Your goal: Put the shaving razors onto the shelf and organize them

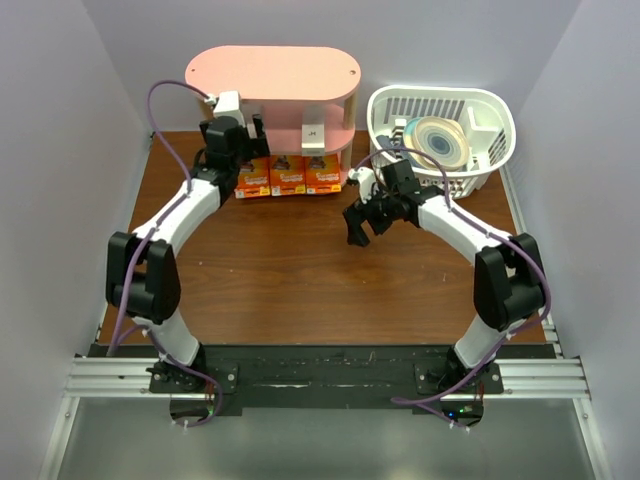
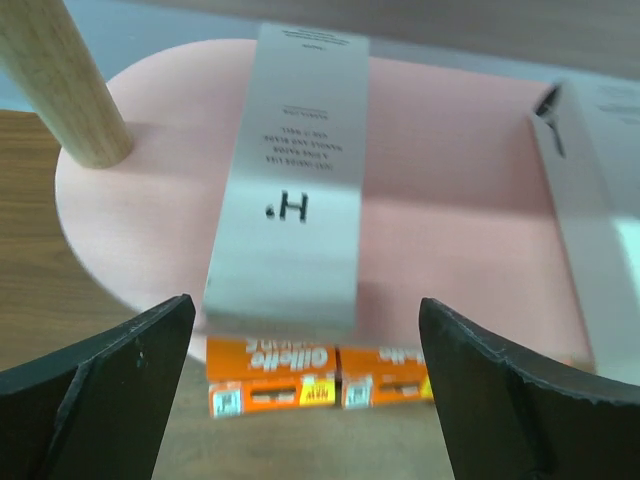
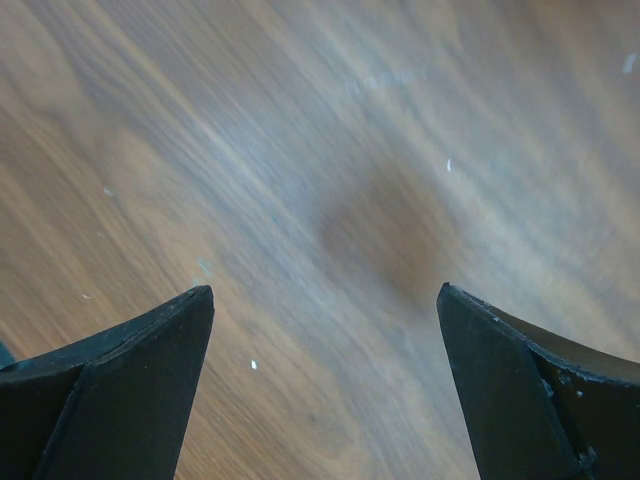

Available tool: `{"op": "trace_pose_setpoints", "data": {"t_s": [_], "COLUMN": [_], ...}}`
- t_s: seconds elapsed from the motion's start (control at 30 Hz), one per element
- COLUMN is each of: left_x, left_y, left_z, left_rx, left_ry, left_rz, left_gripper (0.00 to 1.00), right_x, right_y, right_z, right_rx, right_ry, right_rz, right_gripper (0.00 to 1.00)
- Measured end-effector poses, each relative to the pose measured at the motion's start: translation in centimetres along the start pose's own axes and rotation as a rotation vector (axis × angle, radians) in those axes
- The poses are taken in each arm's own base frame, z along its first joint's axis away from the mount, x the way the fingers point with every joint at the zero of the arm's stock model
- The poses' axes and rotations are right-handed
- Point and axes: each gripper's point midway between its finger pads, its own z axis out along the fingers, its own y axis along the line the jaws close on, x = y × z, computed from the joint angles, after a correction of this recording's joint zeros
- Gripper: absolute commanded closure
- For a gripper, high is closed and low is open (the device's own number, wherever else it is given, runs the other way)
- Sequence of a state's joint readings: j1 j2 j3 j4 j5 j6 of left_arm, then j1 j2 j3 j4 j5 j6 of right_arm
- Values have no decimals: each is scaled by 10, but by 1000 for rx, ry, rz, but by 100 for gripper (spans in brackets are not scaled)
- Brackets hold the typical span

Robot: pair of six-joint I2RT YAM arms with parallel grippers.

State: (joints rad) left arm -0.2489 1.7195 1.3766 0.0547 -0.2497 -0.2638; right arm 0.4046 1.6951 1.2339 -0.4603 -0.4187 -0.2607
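Pink shelf (image 2: 450, 230) carries a grey box (image 2: 290, 200), untouched between the spread jaws of my left gripper (image 2: 305, 305); white basket (image 1: 500, 110) holds a disc (image 1: 437, 142).

Pale lilac-grey walls (image 1: 60, 150) close in on the left, back and right, all plain and matte. Between them sits a dark brown wooden table (image 1: 300, 290) with a streaky grain, dotted with small pale specks. Aluminium rails (image 1: 100, 378) run along its near edge, and below them lies a dull grey surface (image 1: 300, 450). The light is soft and even, leaving only faint shadows and a mild sheen on the wood.
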Motion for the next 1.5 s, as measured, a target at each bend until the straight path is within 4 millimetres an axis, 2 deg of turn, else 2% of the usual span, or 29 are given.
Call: {"op": "trace_pose_setpoints", "data": {"t_s": [0.13,0.17,0.27,0.33,0.37,0.43,0.47,0.53,0.57,0.6,0.67,0.77,0.87,0.97,1.2,1.5], "left_x": [-17,-23,-41,-47,-47,-42,-35,-20,-10,-1,15,25,22,19,18,24], "left_y": [-4,-5,0,12,19,33,40,52,59,64,76,94,113,123,142,151], "left_z": [-38,-49,-82,-102,-109,-120,-123,-126,-126,-126,-125,-125,-125,-127,-129,-131], "left_rx": [65,83,121,120,116,102,93,73,62,52,28,-20,-76,-105,-152,-175], "left_ry": [6,-2,-39,-66,-74,-83,-76,-54,-34,-14,23,56,52,46,50,69], "left_rz": [19,19,32,47,60,96,115,150,169,188,207,201,172,155,130,107], "left_gripper": [0,0,3,10,19,34,55,78,95,100,100,100,100,100,100,100], "right_x": [-35,-45,-82,-112,-127,-150,-159,-171,-178,-182,-188,-192,-197,-203,-214,-222], "right_y": [8,11,17,19,20,21,20,16,14,11,6,0,-3,-3,-7,-21], "right_z": [-10,-13,-24,-30,-32,-33,-31,-25,-20,-15,-5,9,15,15,19,25], "right_rx": [-51,-66,-99,-121,-130,-156,-165,-174,-180,-182,-185,-186,-186,-194,-188,-127], "right_ry": [-84,-111,-198,-274,-312,-372,-396,-423,-436,-441,-452,-455,-466,-482,-513,-545], "right_rz": [-32,-38,-44,-45,-46,-38,-25,4,24,38,61,93,113,133,172,223], "right_gripper": [3,10,23,50,65,82,90,97,98,100,100,100,100,100,100,100]}}
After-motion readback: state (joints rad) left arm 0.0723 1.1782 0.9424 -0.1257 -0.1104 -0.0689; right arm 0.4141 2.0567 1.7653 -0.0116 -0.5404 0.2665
